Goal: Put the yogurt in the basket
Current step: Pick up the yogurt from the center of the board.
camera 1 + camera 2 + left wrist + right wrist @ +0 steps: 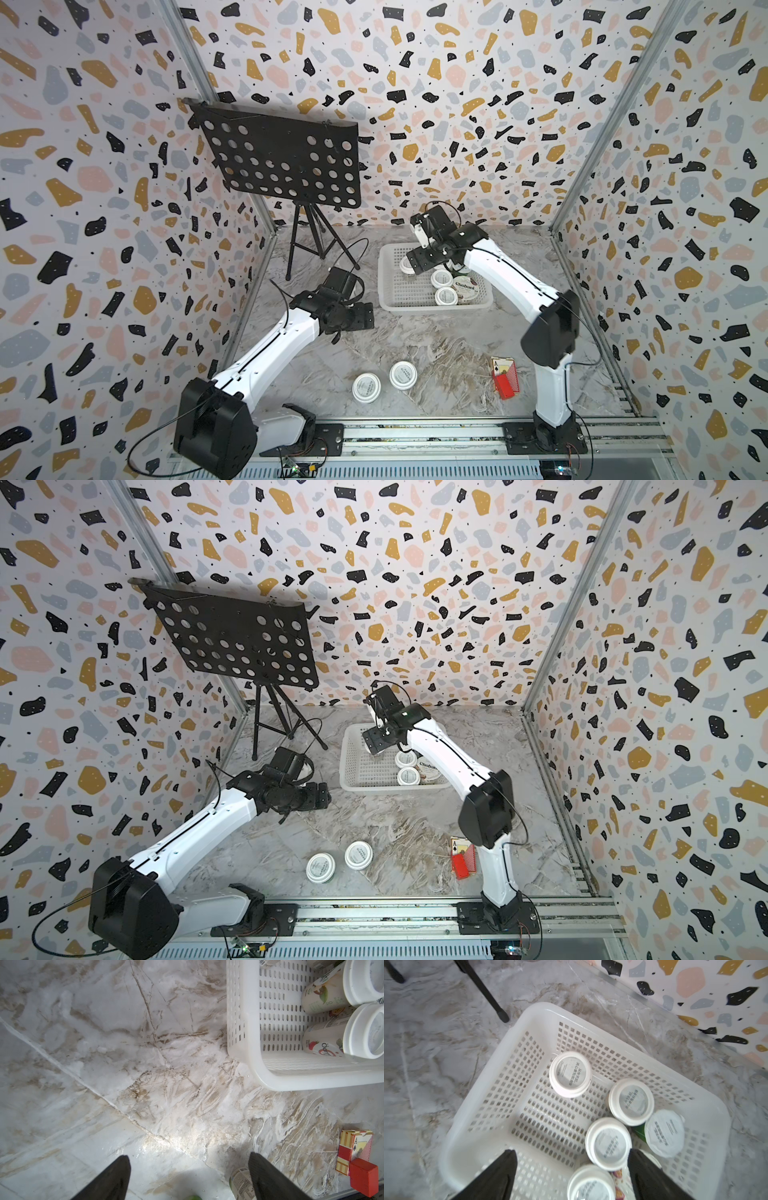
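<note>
Right end effector [572, 1152], jaws apart and empty, hovers above yogurt cups [608, 1144] inside the basket [542, 1012].

Eight yogurt cups on show: two white-lidded cups [366, 387] out on the worktop [436, 345], four white-lidded ones [570, 1074] in the basket [537, 1012], plus one green-sided cup [664, 1133] and one wide Chobani cup [466, 287]. One basket, one red card box [506, 376], one music stand [282, 162], two robot arms [270, 357].
</note>
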Controlling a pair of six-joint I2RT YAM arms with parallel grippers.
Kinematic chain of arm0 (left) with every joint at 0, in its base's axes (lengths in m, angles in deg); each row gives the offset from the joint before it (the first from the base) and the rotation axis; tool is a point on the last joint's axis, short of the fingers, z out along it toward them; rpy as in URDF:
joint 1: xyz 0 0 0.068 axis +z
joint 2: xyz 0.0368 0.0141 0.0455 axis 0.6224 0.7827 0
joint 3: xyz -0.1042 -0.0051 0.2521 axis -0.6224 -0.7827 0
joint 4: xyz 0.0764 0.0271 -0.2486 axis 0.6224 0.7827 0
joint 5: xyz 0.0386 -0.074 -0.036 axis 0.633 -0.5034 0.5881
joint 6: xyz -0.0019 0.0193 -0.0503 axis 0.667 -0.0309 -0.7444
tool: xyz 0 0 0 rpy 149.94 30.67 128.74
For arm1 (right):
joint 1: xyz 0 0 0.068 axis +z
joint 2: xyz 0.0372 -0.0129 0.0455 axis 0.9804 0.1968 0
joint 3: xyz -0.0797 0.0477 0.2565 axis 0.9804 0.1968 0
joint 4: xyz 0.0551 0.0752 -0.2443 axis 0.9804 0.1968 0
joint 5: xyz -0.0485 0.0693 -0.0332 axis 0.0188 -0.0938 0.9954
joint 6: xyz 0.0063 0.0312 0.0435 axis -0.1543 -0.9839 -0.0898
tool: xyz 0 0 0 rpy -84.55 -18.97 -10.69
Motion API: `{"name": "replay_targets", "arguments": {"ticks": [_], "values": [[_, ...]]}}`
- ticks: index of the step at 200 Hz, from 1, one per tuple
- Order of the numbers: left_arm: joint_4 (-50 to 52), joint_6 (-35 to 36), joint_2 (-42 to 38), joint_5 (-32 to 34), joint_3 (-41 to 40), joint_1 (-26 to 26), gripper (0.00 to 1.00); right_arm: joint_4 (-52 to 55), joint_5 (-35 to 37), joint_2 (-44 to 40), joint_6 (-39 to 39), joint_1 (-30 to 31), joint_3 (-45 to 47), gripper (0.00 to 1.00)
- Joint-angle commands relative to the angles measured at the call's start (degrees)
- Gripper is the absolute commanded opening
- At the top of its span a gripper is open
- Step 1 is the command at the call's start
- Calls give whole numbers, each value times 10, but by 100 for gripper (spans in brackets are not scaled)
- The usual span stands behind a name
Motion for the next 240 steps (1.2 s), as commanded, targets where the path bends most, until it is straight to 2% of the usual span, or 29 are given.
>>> {"name": "replay_targets", "arguments": {"ticks": [1,28,50,74,103,145,240], "values": [[-4,-3,-22,4,12,1,92,0,-21,-95,2,36,95,88],[3,1,-34,9,15,1,93,-1,-25,-192,15,110,223,87],[9,3,-48,20,10,1,93,-7,-33,-239,6,176,300,87],[13,3,-62,31,1,1,94,-19,-27,-253,-15,254,353,88],[17,5,-67,37,-1,1,94,-39,-9,-232,-37,317,374,92],[20,7,-68,39,-2,1,94,-73,6,-198,-61,335,393,100],[20,11,-74,41,-10,2,95,-80,41,-137,-69,328,389,99]]}}
